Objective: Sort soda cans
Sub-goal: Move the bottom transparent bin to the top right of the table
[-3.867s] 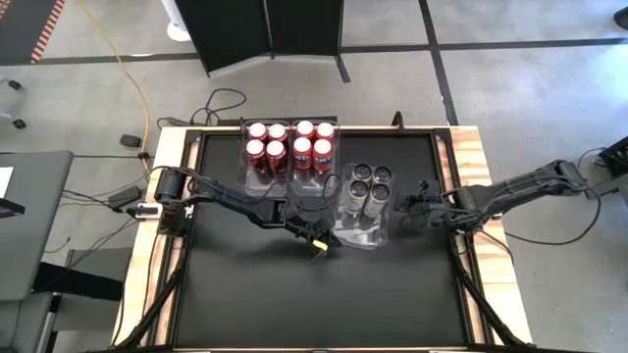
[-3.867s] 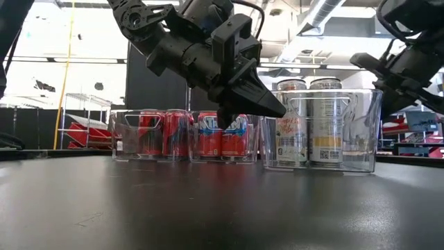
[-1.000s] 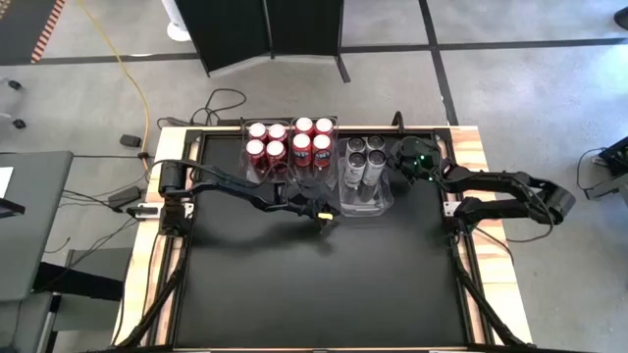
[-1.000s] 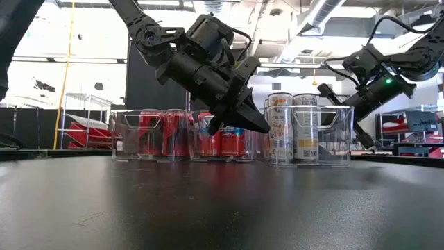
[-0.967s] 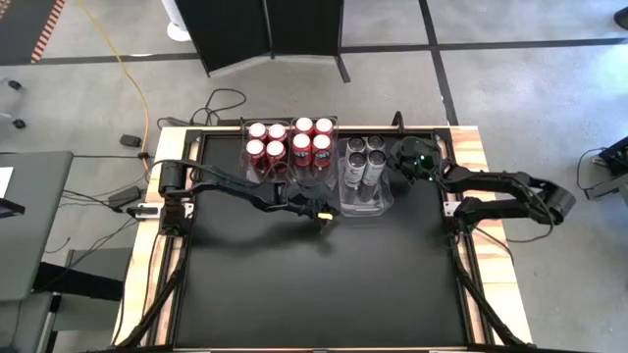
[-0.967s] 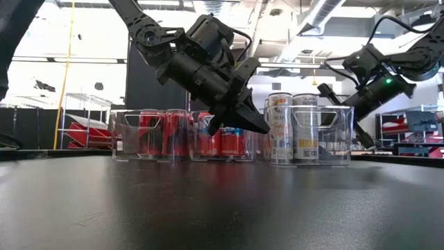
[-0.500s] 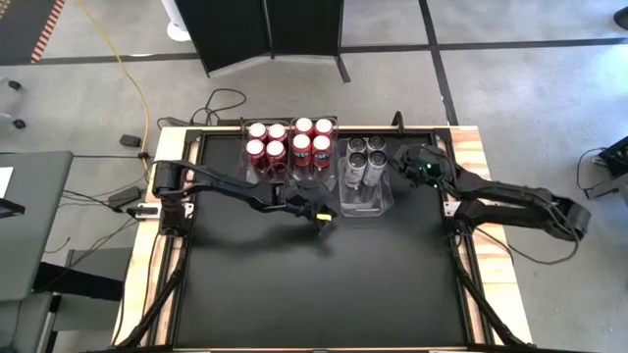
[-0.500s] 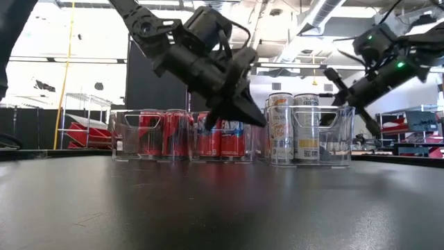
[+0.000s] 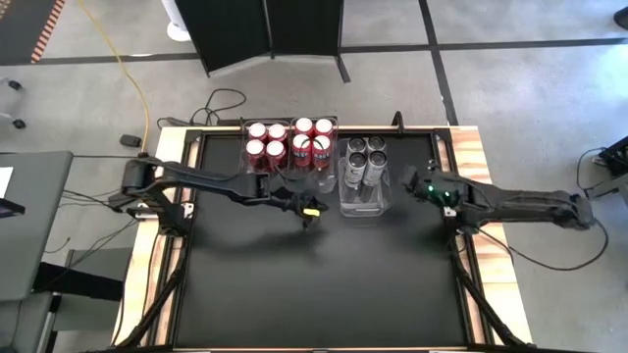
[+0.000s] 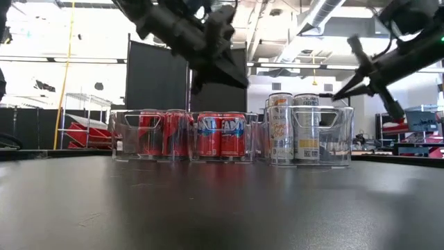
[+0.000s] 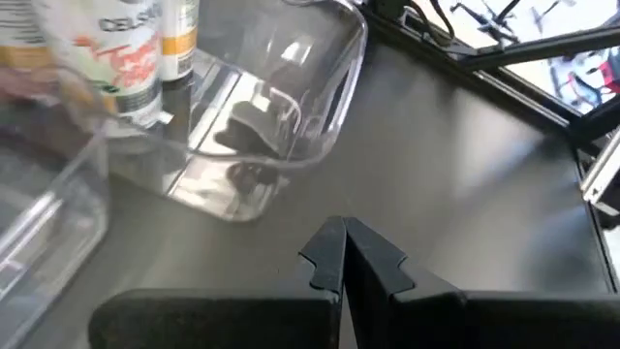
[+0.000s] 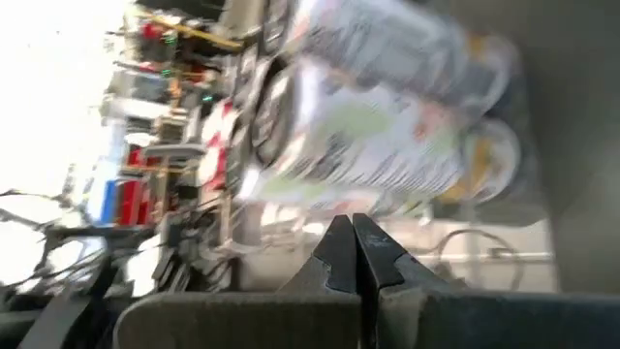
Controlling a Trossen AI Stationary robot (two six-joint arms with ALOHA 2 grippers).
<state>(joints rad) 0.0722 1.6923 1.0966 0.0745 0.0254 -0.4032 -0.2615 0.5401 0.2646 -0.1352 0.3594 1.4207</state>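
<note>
Sitting upright in clear bins [image 9: 359, 205] at far side of surface [image 9: 314, 284]: red cans [image 9: 290, 143] in two bins, silver cans [image 9: 364, 162] in third. Likely light, rigid, thin-walled, slick; grip mid-body across width. Left pincer [image 9: 308, 211] and right pincer [image 9: 412, 180] both closed, empty.
</note>
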